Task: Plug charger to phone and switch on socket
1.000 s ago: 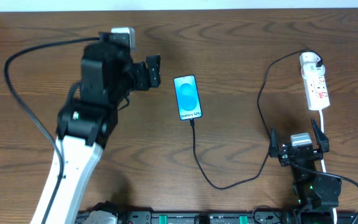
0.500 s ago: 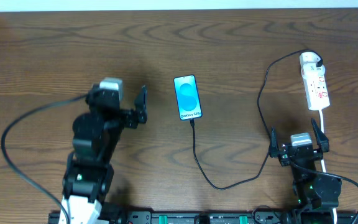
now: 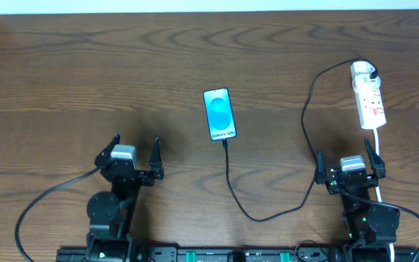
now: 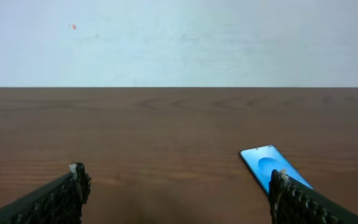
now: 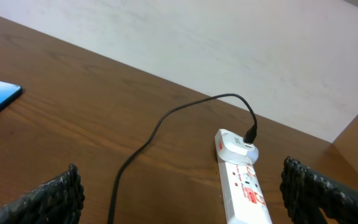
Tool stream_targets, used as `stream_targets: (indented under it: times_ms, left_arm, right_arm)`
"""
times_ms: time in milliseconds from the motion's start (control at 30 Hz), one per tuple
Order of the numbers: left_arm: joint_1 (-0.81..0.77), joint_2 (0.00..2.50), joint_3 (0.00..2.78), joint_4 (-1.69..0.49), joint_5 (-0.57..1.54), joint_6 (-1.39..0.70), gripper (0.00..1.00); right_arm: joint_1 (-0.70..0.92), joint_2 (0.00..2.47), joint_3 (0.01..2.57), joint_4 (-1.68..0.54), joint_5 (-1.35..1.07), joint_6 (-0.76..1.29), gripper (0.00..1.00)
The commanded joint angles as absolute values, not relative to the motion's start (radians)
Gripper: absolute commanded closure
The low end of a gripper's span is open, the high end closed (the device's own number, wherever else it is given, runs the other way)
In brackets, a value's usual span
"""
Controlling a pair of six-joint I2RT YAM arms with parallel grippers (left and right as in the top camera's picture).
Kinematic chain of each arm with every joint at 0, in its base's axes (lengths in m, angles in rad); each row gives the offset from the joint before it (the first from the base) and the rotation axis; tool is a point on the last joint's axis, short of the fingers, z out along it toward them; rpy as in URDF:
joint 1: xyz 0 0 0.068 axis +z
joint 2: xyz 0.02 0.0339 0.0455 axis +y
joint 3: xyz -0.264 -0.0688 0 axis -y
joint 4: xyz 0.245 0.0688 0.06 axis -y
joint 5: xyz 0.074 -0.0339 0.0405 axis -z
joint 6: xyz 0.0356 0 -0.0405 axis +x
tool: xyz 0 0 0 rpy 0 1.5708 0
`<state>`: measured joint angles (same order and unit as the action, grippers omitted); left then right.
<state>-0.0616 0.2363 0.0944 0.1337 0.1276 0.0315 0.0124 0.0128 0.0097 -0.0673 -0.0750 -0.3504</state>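
The left tool (image 3: 136, 141) and right tool (image 3: 344, 151) gape empty at the near edge. The thin black charger cable (image 3: 228, 182) looks limp and light, best pinched at its stiff tip by the slim blue-screened phone (image 3: 219, 113).

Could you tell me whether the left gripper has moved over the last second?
Yes: the left gripper has drawn back from beside the phone toward the table's near edge.
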Motion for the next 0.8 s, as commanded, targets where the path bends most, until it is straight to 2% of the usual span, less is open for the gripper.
stream_targets:
  times_ms: [0,233,767]
  left_arm:
    - [-0.044,0.122,0.012,0.136,0.118,0.052,0.07]
    - [-0.044,0.022,0.004,-0.066,0.107,0.052,0.07]
    - [-0.044,0.006,0.004,-0.063,0.103,0.052,0.07]
  right_arm:
    - [0.015,0.007,0.006,-0.068,-0.081,-0.337,0.01]
    - [0.015,0.007,0.006,-0.068,-0.081,-0.337,0.01]
    - [0.015,0.007,0.006,-0.068,-0.081,-0.337,0.01]
